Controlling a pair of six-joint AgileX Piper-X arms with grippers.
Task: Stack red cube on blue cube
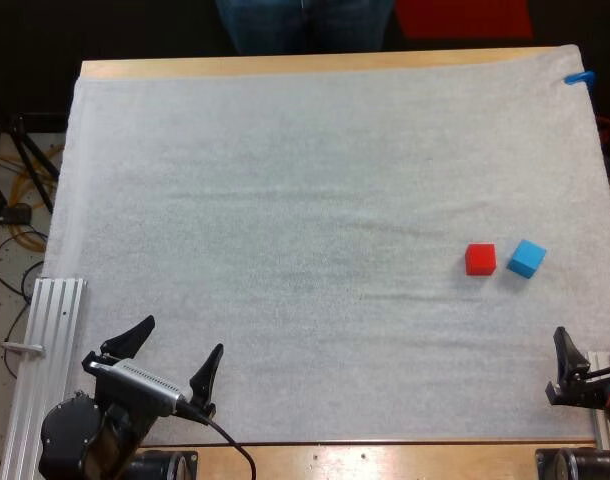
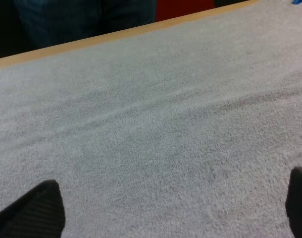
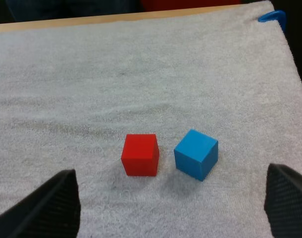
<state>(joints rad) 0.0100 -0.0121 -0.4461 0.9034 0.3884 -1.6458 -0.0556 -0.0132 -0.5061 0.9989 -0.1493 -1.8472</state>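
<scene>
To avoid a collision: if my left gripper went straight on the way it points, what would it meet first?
Nothing, it seems: ahead of the left gripper lies bare white mat, free to the table's far edge, where a person stands.

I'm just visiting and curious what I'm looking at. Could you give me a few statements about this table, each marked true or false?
1. The red cube sits on the blue cube. False: they lie side by side on the white mat, slightly apart.
2. The left tool and the right tool are both open. True.
3. The cubes lie nearer the right tool. True.
4. The left tool holds the blue cube. False: it holds nothing.
</scene>
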